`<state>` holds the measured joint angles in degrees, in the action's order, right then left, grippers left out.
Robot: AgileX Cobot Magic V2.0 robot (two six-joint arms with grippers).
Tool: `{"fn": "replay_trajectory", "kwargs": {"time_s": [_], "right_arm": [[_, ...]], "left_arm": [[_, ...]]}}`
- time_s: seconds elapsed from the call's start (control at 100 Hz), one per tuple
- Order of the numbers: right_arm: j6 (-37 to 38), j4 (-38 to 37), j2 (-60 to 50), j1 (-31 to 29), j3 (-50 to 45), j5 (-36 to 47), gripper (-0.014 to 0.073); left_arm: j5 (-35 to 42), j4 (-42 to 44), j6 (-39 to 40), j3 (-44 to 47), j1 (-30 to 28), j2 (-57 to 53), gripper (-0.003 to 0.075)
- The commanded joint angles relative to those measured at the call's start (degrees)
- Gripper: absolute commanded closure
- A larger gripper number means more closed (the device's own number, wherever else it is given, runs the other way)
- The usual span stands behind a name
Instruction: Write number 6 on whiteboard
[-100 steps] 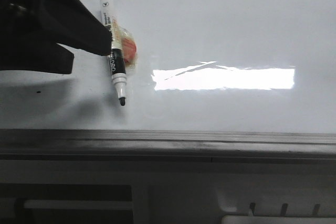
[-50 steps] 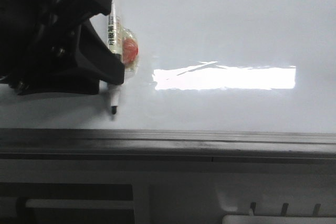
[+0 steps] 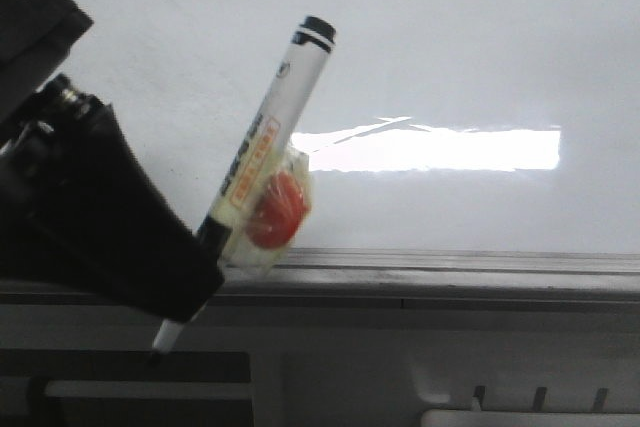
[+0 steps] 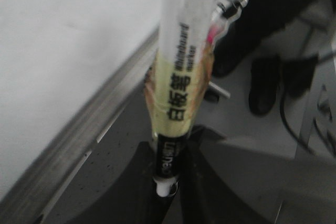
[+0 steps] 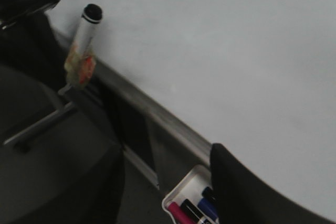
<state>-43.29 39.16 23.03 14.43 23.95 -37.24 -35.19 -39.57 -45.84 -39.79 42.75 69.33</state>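
Observation:
The whiteboard (image 3: 450, 47) is glossy white with a bright rectangular glare and a grey frame edge (image 3: 450, 272); it also shows in the left wrist view (image 4: 63, 51) and the right wrist view (image 5: 220, 40). No number 6 shows on it. My left gripper (image 3: 190, 297) is shut on a white marker (image 3: 280, 107) wrapped in yellowish tape with a red patch. The marker is tilted, its black end up and to the right, its tip down in front of the frame edge, off the board. The wrist view shows the jaws (image 4: 168, 192) clamped on its black band. My right gripper (image 5: 168, 182) is open and empty.
A white tray (image 5: 181, 195) with pink, black and blue markers lies beyond my right gripper's fingers, below the board's frame; its corner shows in the front view (image 3: 530, 417). Dark shoes (image 4: 262, 82) and cables are on the floor beyond the frame.
My left gripper has carried the marker down off the board, over the near frame edge. The marker has tilted, its upper end swinging right, and its tip now hangs below the frame.

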Motion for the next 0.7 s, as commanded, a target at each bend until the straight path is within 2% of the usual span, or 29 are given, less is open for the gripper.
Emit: {"fn": "replay_trajectory", "kwargs": {"time_s": [0.0,0.12,0.37,0.52,0.69], "right_arm": [[-12.7,8.7,5.5,3.3,2.5,2.3,0.0258],[-18.5,11.2,10.5,8.7,4.7,2.9,0.0258],[-19.9,11.2,18.8,18.9,9.2,9.4,0.0258],[-19.9,11.0,22.7,24.0,11.0,13.1,0.0251],[-20.0,11.0,25.6,28.1,11.8,16.5,0.0165]], "left_arm": [[-2.7,-0.4,-8.7,-2.2,-0.1,-1.4,0.0739],[-2.8,-0.4,-16.2,-2.3,-0.1,-1.6,0.0739],[-2.2,-0.4,-30.3,-3.3,-0.1,-1.6,0.0739],[0.1,0.0,-30.7,-4.8,-0.1,-1.6,0.0739],[0.7,1.2,-30.7,-7.0,-0.1,-1.6,0.0739]]}}
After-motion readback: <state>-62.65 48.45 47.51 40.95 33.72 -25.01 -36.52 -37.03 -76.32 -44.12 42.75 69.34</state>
